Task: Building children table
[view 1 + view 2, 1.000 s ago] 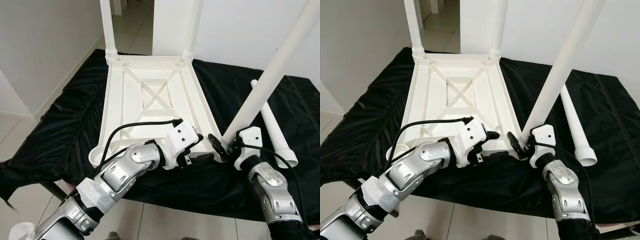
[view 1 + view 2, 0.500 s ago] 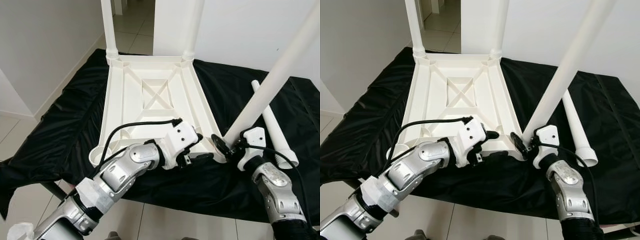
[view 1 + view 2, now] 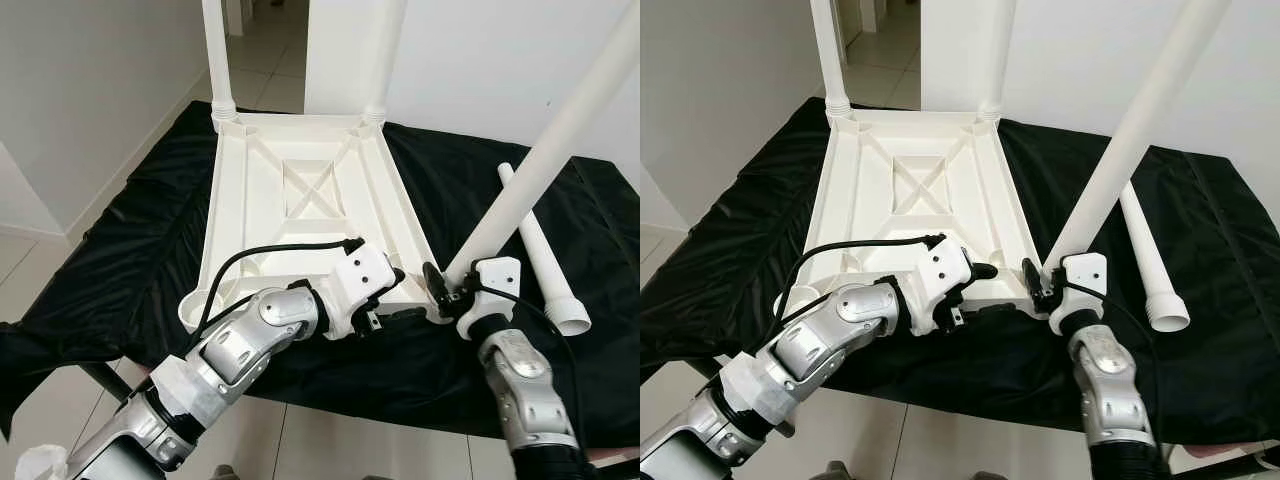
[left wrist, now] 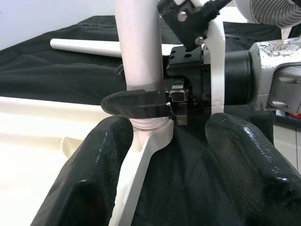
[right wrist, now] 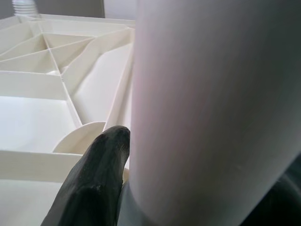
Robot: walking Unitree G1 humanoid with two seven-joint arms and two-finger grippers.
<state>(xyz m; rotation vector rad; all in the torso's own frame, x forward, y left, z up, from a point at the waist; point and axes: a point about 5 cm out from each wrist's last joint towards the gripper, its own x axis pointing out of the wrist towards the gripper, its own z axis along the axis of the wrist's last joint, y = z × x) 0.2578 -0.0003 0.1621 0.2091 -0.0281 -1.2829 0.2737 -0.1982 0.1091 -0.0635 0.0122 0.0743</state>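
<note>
A white plastic table [image 3: 240,200] lies upside down on a black cloth, with two legs [image 3: 216,50] standing in its far corners. My right gripper [image 3: 443,290] is shut on a third white leg [image 3: 540,160] close to its foot, one finger [image 5: 94,183] pressed against it. The leg leans up to the right, and its foot sits at the corner socket [image 4: 150,129] at the table's near right. My left gripper [image 3: 400,297] is open beside that same corner, its fingers [image 4: 94,174] straddling the rim.
A fourth loose leg [image 3: 545,250] lies on the black cloth [image 3: 130,250] to the right of the table. The cloth hangs over the near edge above a tiled floor. A white wall and a doorway stand behind.
My right forearm has shifted slightly left, toward the table corner, with the leg still held. The leg's foot stays at the corner. My left arm has not moved.
</note>
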